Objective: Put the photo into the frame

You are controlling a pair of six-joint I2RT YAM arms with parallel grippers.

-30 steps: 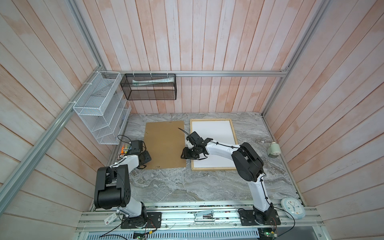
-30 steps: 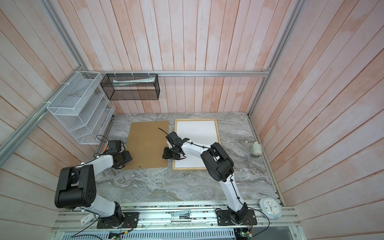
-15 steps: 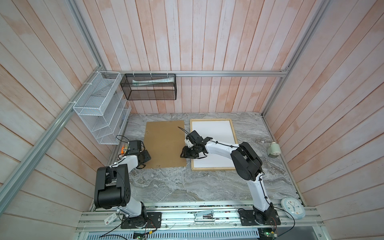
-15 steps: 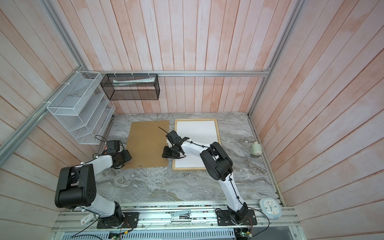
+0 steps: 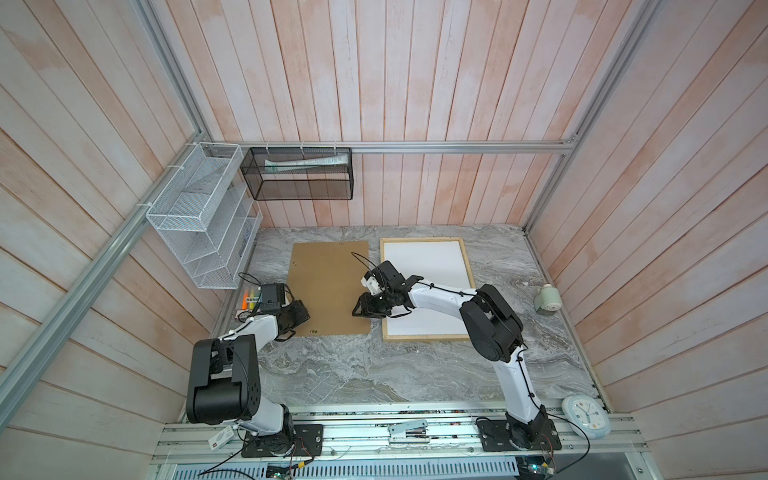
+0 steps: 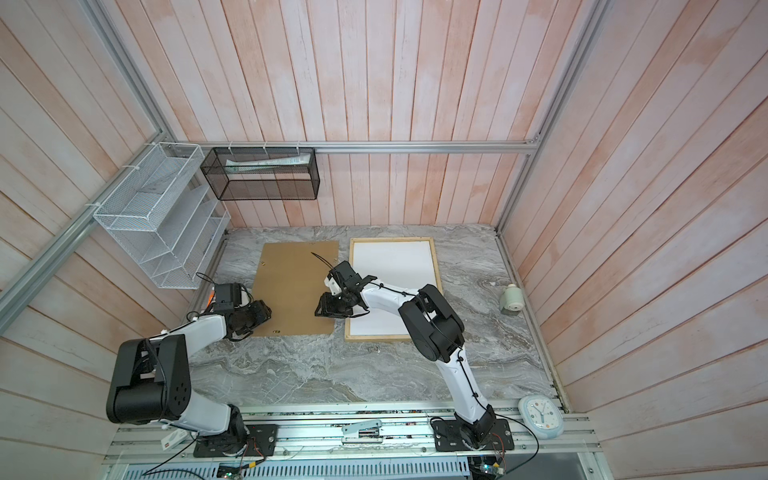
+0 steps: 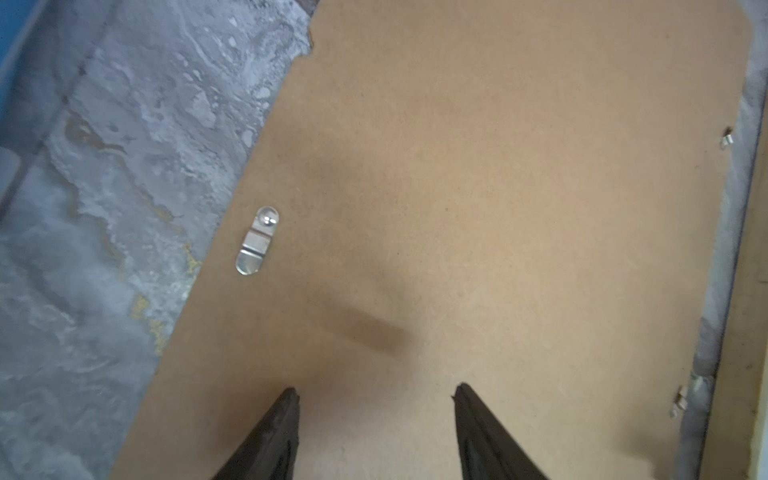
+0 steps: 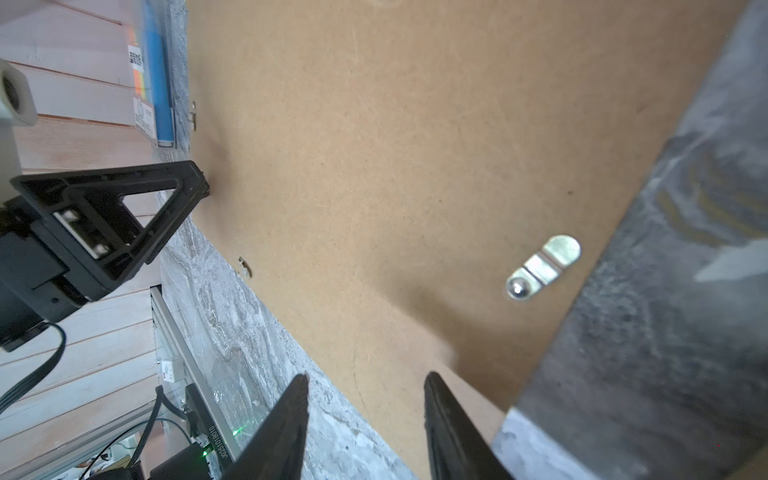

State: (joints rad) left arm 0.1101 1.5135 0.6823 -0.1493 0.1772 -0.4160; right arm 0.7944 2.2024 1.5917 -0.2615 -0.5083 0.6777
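Note:
The frame (image 5: 415, 337) (image 6: 374, 337) of pale wood lies flat at the right middle of the marble table, with a plain white sheet (image 5: 424, 270) inside it. The photo is out of view; no forest print shows. A brown backing board (image 5: 330, 286) (image 6: 297, 282) (image 7: 498, 208) (image 8: 395, 166) lies just left of the frame. My left gripper (image 5: 300, 316) (image 6: 259, 311) (image 7: 375, 389) is open, low over the board's left edge. My right gripper (image 5: 361, 309) (image 6: 324, 309) (image 8: 366, 375) is open at the board's right side near its front corner, one finger over marble, one over board. Neither holds anything.
A white wire shelf (image 5: 199, 220) and a black mesh basket (image 5: 299, 174) hang on the back-left walls. A marker pack (image 5: 249, 301) lies by the left wall. A small pale green object (image 5: 548, 299) sits at the right, a clock (image 5: 586, 415) at the front right. Metal clips (image 7: 257, 241) (image 8: 542, 266) sit on the board.

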